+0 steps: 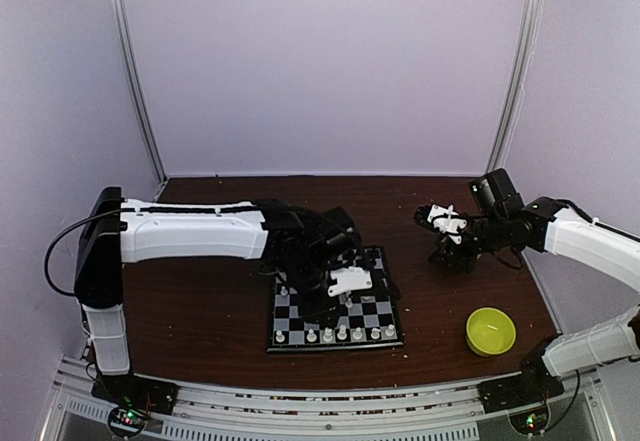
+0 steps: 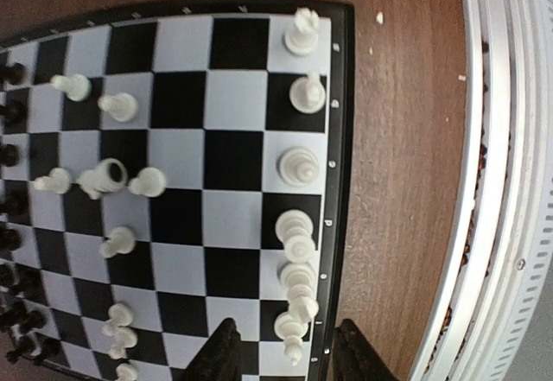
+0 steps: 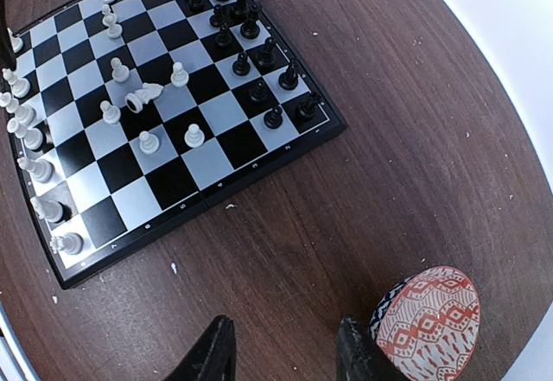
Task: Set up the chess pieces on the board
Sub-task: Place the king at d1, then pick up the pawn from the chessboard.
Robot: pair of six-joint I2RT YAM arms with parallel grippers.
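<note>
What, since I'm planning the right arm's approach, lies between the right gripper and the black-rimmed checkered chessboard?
In the right wrist view, only brown wooden tabletop with pale crumbs separates the right gripper from the chessboard; the red-patterned bowl sits aside.

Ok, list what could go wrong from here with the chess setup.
1. The left jaws hang open right over the tightly packed white back row at the board edge; closing there could topple neighbours.
2. One white piece lies toppled between upright pawns, so grabbing it may bump them.
3. The right jaws sit close to the red-patterned bowl and could nudge it.
</note>
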